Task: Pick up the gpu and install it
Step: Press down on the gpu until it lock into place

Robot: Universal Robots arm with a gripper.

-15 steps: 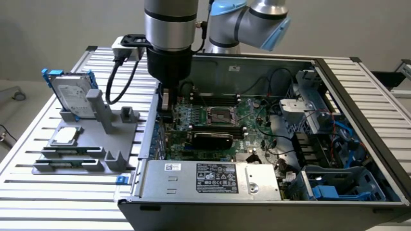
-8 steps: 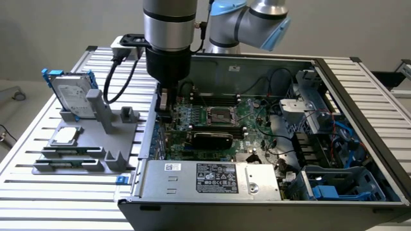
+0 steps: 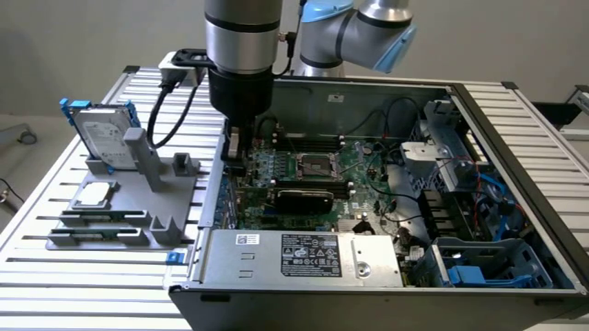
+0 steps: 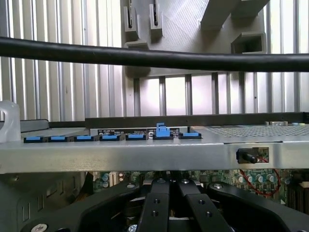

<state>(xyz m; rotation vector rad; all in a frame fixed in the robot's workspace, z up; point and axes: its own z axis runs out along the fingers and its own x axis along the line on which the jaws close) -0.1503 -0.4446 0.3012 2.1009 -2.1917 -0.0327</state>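
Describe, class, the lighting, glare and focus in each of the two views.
Exterior view: soft, even light, faint sheen on the ribbed aluminium table, shaded far wall inside the open grey computer case. Wrist view: bright glare between table slats, blurred thick black cable close to the lens.

Robotics lab or test workshop, slatted aluminium table (image 3: pixel 83 276), open computer case (image 3: pixel 515 179) on it, grey parts fixture (image 3: pixel 138 200) beside the case

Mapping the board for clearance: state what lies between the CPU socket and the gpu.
In the exterior view, a bank of long black memory slots runs between the CPU socket and the gpu.
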